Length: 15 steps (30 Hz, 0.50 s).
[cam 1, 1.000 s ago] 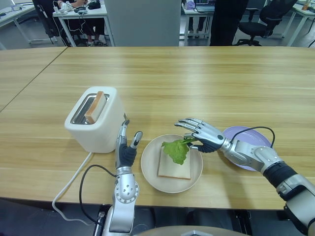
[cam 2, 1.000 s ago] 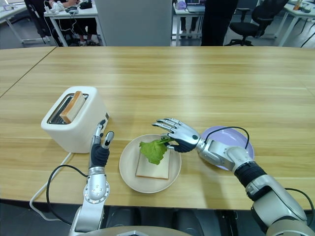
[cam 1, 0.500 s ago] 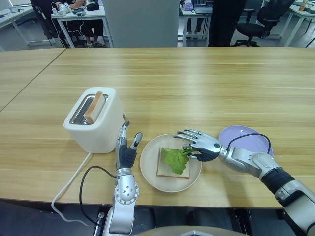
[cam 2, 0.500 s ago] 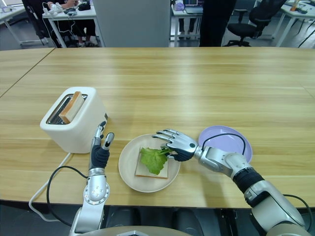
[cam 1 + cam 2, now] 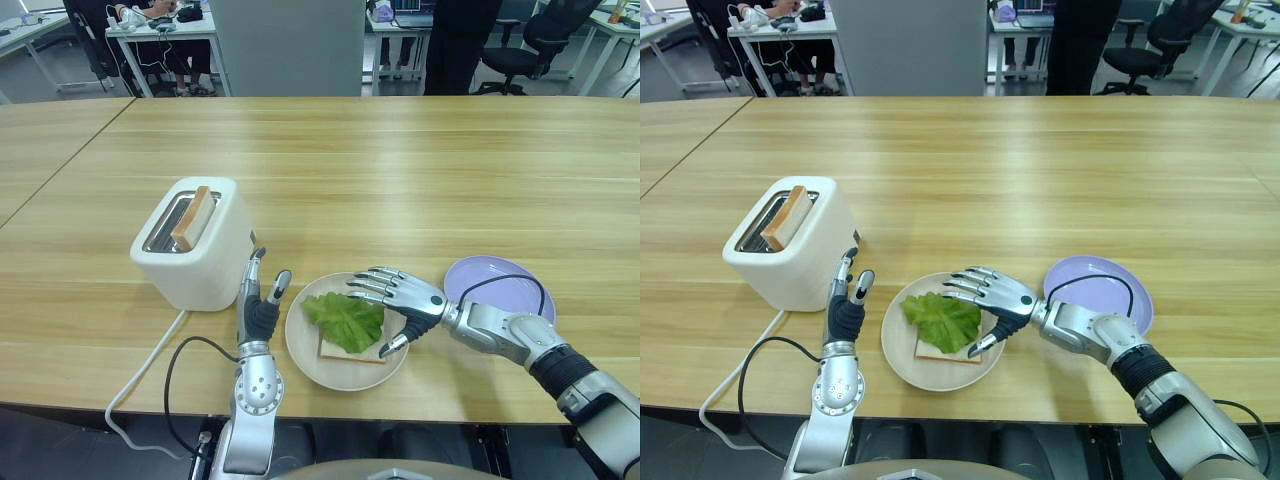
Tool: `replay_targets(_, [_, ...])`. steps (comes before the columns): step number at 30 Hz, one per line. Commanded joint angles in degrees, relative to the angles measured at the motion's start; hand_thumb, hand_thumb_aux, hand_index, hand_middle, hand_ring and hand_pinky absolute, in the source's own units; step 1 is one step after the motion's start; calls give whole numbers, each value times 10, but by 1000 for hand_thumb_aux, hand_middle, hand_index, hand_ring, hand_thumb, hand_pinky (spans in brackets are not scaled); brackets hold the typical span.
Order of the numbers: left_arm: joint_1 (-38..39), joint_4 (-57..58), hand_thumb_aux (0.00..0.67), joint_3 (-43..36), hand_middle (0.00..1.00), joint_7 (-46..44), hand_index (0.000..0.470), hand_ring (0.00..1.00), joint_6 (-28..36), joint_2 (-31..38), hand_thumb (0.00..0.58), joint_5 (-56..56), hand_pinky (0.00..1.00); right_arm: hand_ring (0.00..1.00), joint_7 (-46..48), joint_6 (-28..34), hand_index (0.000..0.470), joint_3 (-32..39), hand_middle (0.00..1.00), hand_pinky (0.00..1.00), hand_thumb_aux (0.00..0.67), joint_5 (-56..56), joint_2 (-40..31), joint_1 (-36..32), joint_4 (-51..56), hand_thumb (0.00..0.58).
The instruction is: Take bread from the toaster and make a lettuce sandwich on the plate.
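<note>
Lettuce (image 5: 345, 318) released onto bread (image 5: 352, 347) (right robot hand (image 5: 405, 300) now spread).

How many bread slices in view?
2. One slice stands in the toaster; second slice lies on the beige plate under the lettuce. More may hide inside the toaster.

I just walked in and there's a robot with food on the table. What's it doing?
The robot is making a sandwich. A lettuce leaf lies on a slice of bread on the tan plate. Its right hand is open beside the leaf, holding nothing. Its left hand stands open between the plate and the toaster, where a second slice of bread sticks up from the slot, not yet taken out.
</note>
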Motion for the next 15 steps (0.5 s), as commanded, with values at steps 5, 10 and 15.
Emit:
replay_targets(5, [14,-92,0,-3,86,-19,0,86,19,15,0,28,86,0,166,47,0,-89,0,0,0,279,26,40,-6,0])
replay_targets(10, [-17,-195,0,26,39,-68,0,39,71,44,0,71,39,0,398,266,0,-164,0,0,0,725,123,166,-178,0])
replay_targets(15, [-64,-196,0,111,0,-79,0,0,111,114,0,127,0,0,412,385,0,-217,0,0,0,836,180,226,-252,0])
